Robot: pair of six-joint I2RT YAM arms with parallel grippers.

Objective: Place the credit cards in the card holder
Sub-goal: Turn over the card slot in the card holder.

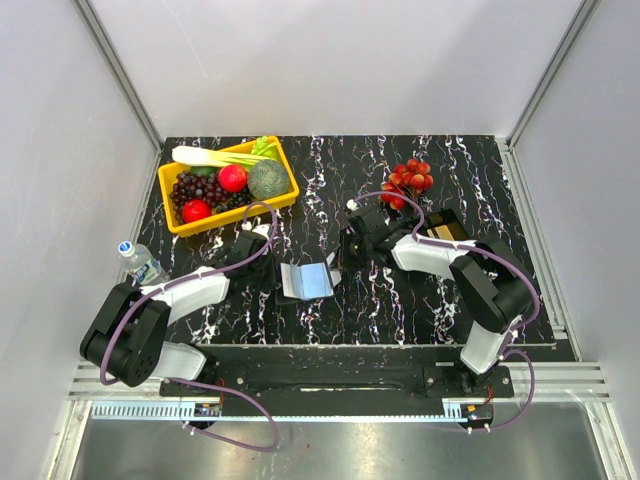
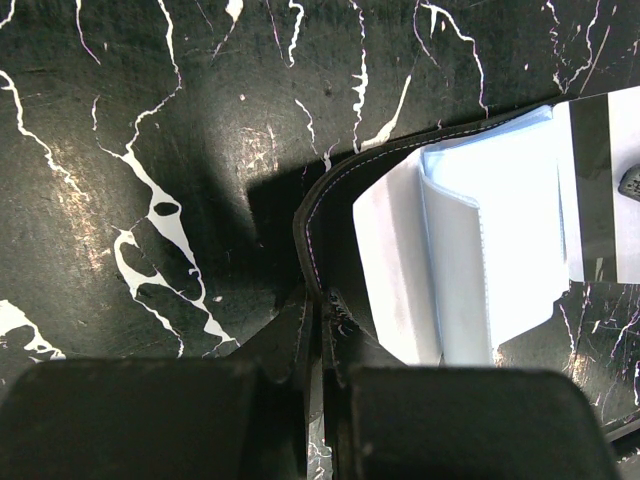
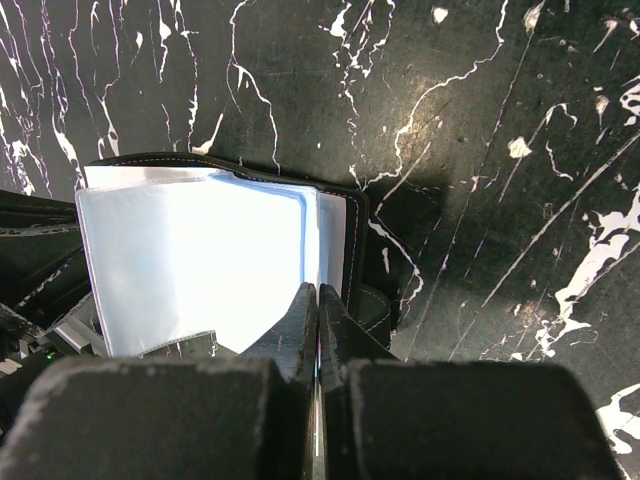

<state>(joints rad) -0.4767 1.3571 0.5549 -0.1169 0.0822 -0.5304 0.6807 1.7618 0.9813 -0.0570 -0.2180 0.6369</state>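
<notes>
On the marbled counter (image 1: pixel 400 300) the open card holder (image 1: pixel 305 281) is clamped at its edge by the left end effector (image 2: pixel 320 306); the right end effector (image 3: pixel 317 300) is pinched together, seemingly on its sleeve (image 3: pixel 200 260).

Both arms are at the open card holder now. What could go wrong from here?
The left gripper pinches the card holder by its black edge alone; a pull could slip off or fold it shut. The right gripper is shut at the opposite edge, so neither is free for the cards in the tray; letting go may shift the holder.
</notes>
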